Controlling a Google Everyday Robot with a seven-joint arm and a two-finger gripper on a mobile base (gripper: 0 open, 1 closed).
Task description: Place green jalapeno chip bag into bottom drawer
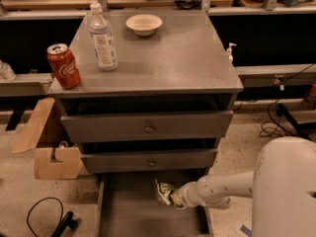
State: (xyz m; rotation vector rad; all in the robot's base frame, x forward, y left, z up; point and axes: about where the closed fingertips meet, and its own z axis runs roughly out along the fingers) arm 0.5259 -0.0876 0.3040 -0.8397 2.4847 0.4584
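The green jalapeno chip bag [164, 193] is a small crumpled green and white foil bag. It is over the right part of the open bottom drawer [129, 212], a long grey tray pulled out below the cabinet. My gripper [175, 197] reaches in from the right on a white arm and is opening at the bag's right side. The bag sits just below the front of the middle drawer. I cannot tell whether the bag touches the drawer floor.
A grey cabinet [148, 78] carries a red cola can [63, 65], a water bottle [102, 37] and a white bowl [143, 24]. Two knobbed drawers are closed. A cardboard box [49, 149] and a black cable [47, 216] lie on the floor at left.
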